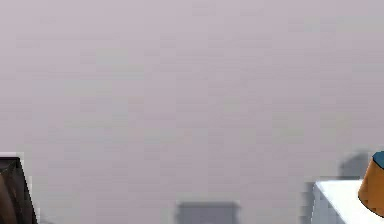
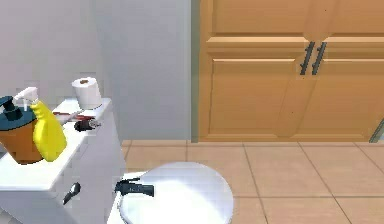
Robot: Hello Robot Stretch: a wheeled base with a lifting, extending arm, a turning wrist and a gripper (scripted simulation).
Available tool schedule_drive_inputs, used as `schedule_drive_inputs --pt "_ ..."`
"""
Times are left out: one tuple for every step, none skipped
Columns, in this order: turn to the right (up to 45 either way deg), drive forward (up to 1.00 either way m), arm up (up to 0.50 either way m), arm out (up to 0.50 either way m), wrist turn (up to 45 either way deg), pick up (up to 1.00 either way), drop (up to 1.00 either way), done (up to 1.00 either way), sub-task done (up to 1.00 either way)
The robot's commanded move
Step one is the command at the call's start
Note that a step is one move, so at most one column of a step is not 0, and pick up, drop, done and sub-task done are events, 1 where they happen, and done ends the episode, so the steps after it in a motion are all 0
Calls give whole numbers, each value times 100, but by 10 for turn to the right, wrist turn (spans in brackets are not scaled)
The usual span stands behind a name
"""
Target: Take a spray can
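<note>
A yellow spray bottle is seen standing on the toilet tank at the arm side view's left, just beside an orange bottle. A paper roll is set farther back on the tank, and wooden cupboard doors are seen beyond.

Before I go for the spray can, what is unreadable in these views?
Forward view: orange container, cut by the right edge; dark thing at bottom left, cut by the corner.
Arm side view: yellow bottle on the toilet tank, its top overlapping that of the orange dispenser, nozzle unclear.
Arm side view: small dark-red thing by the paper roll and black thing at the toilet bowl, both too small to name.
</note>
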Motion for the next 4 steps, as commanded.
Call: schedule_drive_inputs --pt "0 0 50 0 0 0 0 0 0" --pt "0 0 14 0 0 0 0 0 0" --pt "0 0 0 40 0 0 0 0 0" --pt "0 0 0 0 450 0 0 0 0"
